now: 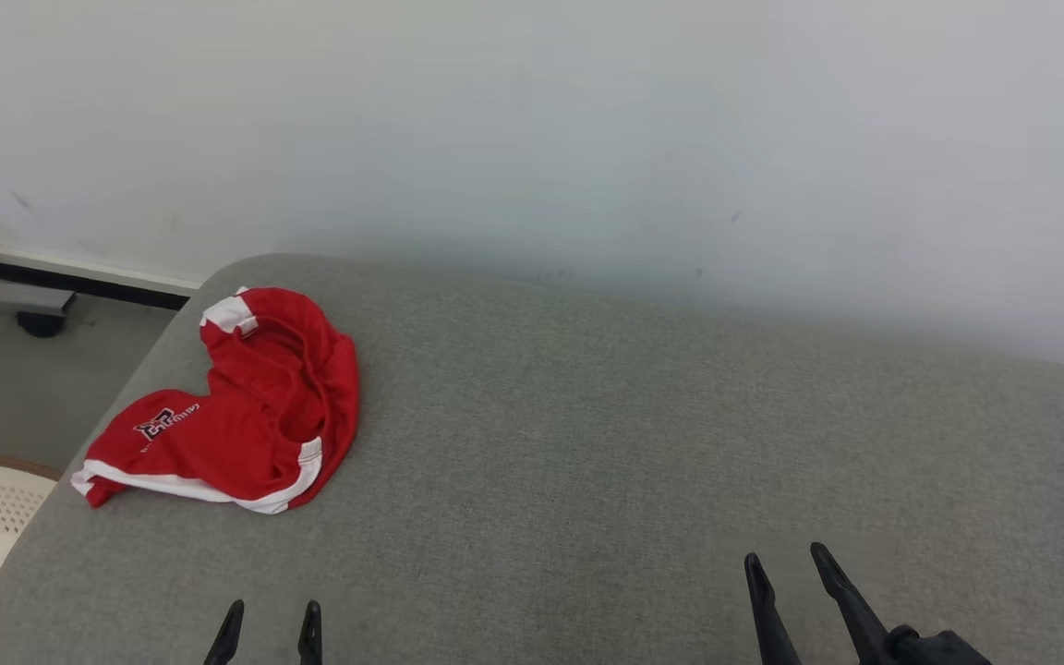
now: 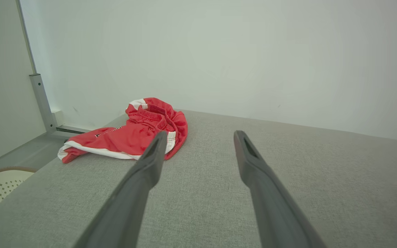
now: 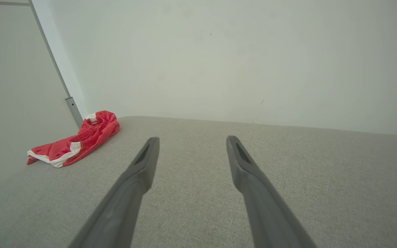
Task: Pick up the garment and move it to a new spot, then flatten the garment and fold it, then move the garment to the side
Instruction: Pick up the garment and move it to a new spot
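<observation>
Left end effector (image 1: 274,607) and right end effector (image 1: 785,554) wide apart, empty; red garment (image 1: 255,406) crumpled, white-trimmed, on grey cushion (image 1: 587,443)

Red garment (image 1: 250,406) (white-trimmed) lies crumpled near the grey surface's left corner.

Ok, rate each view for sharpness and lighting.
Head view: soft even light, no glare, red garment sharp, faint shadow along the wall. Left wrist view: jaws soften near the lens, garment clear. Right wrist view: same softness; metal post leans.

Red garment (image 3: 81,139) on grey upholstery (image 3: 305,172)
</observation>
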Tool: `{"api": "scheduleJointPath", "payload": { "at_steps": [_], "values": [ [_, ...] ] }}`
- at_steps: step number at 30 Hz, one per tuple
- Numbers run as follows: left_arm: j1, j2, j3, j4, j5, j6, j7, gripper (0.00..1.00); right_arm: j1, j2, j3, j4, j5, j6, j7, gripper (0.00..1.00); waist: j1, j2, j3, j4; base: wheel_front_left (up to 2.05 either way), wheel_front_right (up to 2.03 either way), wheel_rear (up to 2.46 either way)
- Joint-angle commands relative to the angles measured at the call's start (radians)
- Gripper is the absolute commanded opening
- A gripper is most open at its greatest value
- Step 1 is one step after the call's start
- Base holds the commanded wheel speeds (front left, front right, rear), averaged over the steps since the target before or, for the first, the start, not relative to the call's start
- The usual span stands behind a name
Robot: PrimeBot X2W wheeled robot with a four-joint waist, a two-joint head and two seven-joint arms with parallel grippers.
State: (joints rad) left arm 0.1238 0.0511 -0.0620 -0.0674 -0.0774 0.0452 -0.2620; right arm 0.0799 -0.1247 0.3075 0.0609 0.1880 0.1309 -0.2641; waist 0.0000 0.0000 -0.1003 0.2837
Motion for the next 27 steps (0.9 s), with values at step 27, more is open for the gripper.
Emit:
{"api": "scheduleJointPath", "payload": {
  "at_steps": [27],
  "values": [
    [-0.001,-0.001,0.018,-0.026,-0.008,0.014,-0.004,1.0,-0.042,-0.018,0.041,0.008,0.021,0.0,0.0,1.0,0.0,0.0,0.04,0.179,0.0,0.0,0.0]
  ]
}}
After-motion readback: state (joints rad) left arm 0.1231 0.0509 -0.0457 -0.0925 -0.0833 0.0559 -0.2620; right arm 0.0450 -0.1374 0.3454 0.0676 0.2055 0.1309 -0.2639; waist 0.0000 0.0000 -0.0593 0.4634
